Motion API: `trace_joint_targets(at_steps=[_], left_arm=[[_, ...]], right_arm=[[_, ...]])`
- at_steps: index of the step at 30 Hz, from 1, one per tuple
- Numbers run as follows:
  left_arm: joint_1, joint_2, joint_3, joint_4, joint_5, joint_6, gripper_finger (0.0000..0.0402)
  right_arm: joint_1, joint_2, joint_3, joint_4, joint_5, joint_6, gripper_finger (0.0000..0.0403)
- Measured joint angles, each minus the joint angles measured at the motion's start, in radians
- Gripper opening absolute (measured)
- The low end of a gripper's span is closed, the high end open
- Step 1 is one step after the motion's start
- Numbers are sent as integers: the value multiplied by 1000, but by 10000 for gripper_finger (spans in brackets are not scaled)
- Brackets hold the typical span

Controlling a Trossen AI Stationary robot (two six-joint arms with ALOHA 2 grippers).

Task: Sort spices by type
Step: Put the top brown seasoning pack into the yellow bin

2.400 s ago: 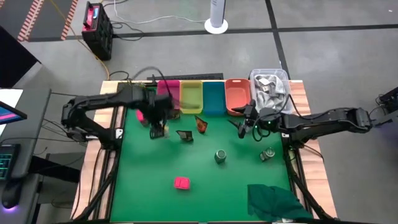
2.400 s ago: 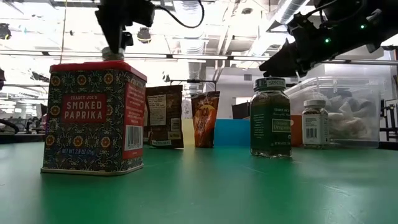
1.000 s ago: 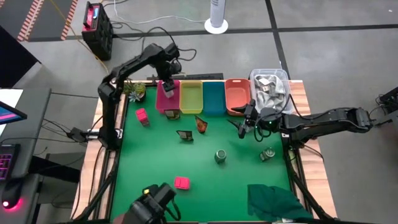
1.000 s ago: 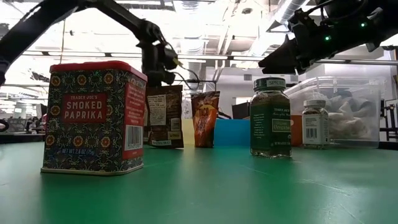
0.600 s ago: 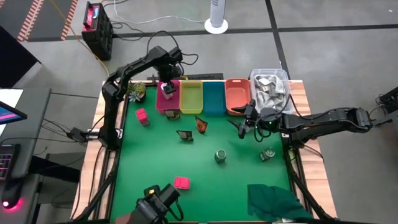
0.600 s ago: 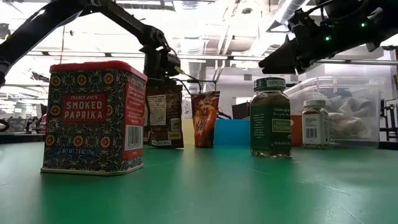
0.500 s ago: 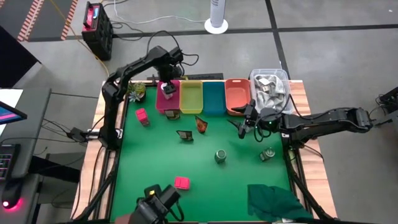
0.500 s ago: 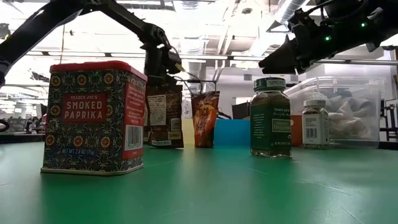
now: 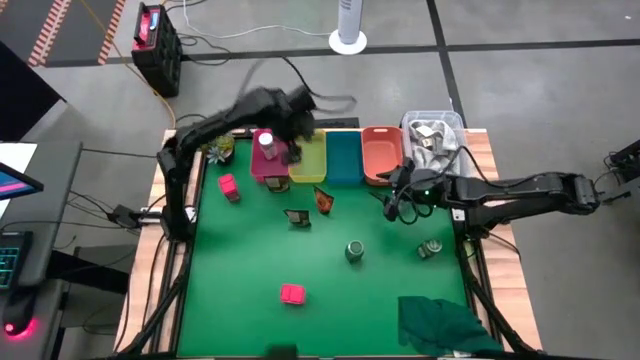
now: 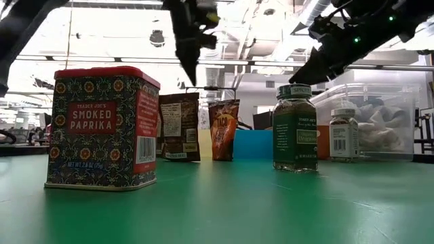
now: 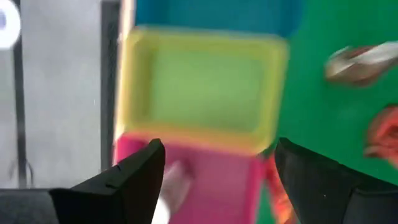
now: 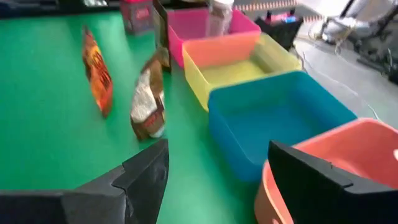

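**White-capped jar stands in the pink bin; left gripper spread and empty above the bins**

The left gripper (image 9: 292, 150) hangs over the seam of the pink bin (image 9: 268, 168) and the yellow bin (image 9: 308, 160) at the table's far edge, its fingers (image 11: 134, 177) spread wide with nothing between them. A white-capped jar (image 9: 266, 144) stands upright inside the pink bin. The right gripper (image 9: 397, 205) hovers over the mat just in front of the orange bin (image 9: 380, 160), near the far right corner; its fingers (image 12: 140, 171) stand parted and hold nothing.

On the green mat (image 9: 320, 300) a pink tin (image 9: 228, 186) sits near the left edge, close to the pink bin. Two flat packets, a brown one (image 9: 296, 217) and an orange one (image 9: 323, 199), stand just in front of the yellow and blue bin (image 9: 343, 158). A green-lidded jar (image 9: 354, 250) stands near the middle, a small white-capped jar (image 9: 431, 247) toward the right edge, and another pink tin (image 9: 292, 293) toward the near edge. A dark green cloth (image 9: 440, 325) lies at the near right corner; a clear tub (image 9: 434, 132) sits at the far right corner.

The low view reads the near tin's label, smoked paprika (image 10: 102, 129), and hides the pink bin behind it. The right wrist view shows the jar (image 12: 219, 17) rising above the pink bin's wall.
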Motion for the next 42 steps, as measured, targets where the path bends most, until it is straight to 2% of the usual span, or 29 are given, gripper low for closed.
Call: trace_joint_targets(at_steps=[6,10,16,20,27,31,34,36,42], left_arm=[[-198,-3,-2,-16,2,-78,290],[-265,-23,-2,-30,22,-179,290],[-349,-25,-2,-157,-3,-309,290],[-376,-26,-2,-187,-123,-324,290],[-304,-27,-15,-208,-130,-324,290],[-290,-82,-158,-66,-107,-298,290],[-284,-188,-343,78,-112,-270,290],[-266,-264,-439,128,-150,-269,290],[-188,-421,-595,206,-147,-274,290]], right_arm=[[-25,-59,1,-134,5,25,301],[-18,-120,-12,-178,75,34,301],[-2,-254,-103,-150,105,29,301],[4,-323,-127,-136,106,29,301],[59,-358,-127,-130,105,28,301],[76,-358,-127,-128,105,25,301],[82,-358,-127,-126,105,25,301],[82,-358,-127,-114,105,25,301],[82,-358,-127,-20,105,9,301]])
